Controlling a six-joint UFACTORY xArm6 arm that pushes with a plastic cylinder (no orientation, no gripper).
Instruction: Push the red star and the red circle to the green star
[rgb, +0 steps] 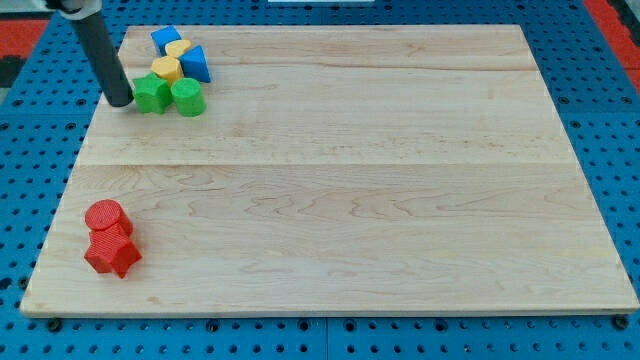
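- Now our tip rests on the bench; we carry no gripper.
- Just right of it: green star.
- Far below it: red circle touching red star.

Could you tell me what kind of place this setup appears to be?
Probably a robotics lab bench: a wooden board on a blue perforated base, small blocks like the red star and green star, with my tip beside the latter.
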